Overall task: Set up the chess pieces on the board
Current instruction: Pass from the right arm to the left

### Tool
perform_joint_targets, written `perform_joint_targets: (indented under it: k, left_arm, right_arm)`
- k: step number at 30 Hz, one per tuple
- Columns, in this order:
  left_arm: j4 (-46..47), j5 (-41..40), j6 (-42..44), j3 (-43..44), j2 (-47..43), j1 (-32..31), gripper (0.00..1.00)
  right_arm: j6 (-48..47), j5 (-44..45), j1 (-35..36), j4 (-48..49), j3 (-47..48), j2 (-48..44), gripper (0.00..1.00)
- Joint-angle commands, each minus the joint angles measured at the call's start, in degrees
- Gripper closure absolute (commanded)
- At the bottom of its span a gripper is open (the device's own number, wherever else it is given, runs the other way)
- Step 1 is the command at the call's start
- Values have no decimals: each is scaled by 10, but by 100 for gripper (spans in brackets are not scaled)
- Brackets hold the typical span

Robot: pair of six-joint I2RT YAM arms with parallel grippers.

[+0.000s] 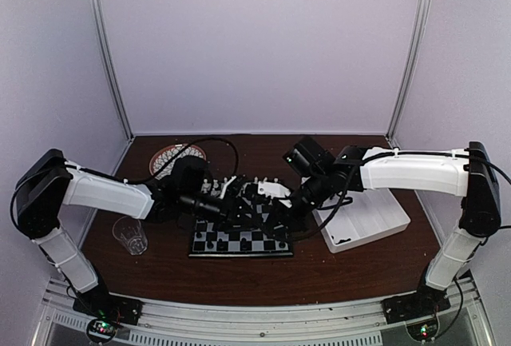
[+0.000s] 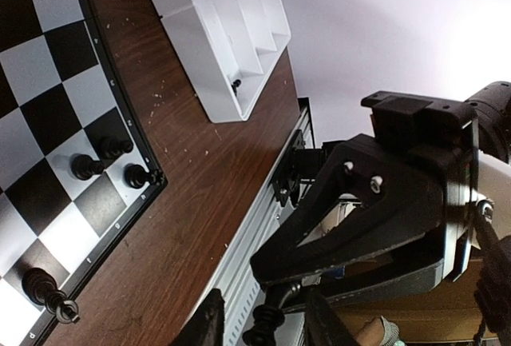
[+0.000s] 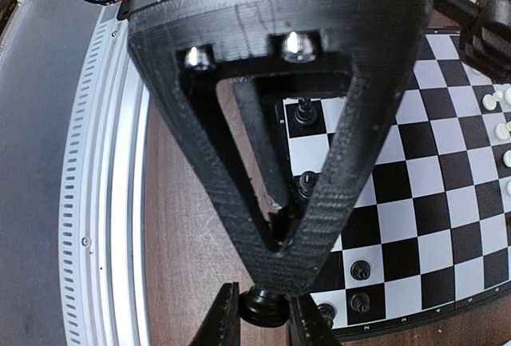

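Note:
A black chess piece (image 3: 263, 306) hangs near the board's (image 3: 415, 202) near corner with my right gripper (image 3: 263, 314) shut on it. In the left wrist view the same piece (image 2: 267, 324) sits between my left gripper's (image 2: 263, 326) fingers, which stand open with a gap on each side. Both grippers meet tip to tip over the board (image 1: 231, 240). Black pieces (image 2: 104, 150) stand on the corner squares. More black pieces (image 3: 361, 270) line the near rows, and white pieces (image 3: 499, 114) stand at the far side.
A white compartmented tray (image 1: 363, 218) lies right of the board, with one small black piece (image 2: 235, 84) in it. A round patterned plate (image 1: 177, 157) is at the back left. A clear cup (image 1: 130, 236) stands left of the board. The table's metal rail (image 3: 104, 202) runs close by.

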Motion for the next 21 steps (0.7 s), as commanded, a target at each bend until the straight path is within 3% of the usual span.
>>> perform_joint_targets:
  k: [1,10,14,17,21]
  left_arm:
    - [34,24,-2,15,10,-5,69]
    - [34,32,-2,19,11,-8,85]
    - [-2,22,24,31,0,-8,88]
    - [-90,3,82,58,-18,-8,90]
    - [-361,-87,235,147,-58,-8,91]
  right_arm:
    - [5,1,-4,14,1,1,84]
    - [4,8,-4,21,-4,5,83]
    - [1,7,-4,24,-8,5,78]
    - [-4,17,-6,10,-5,-2,69]
    - [-37,8,-36,-32,-9,-37,57]
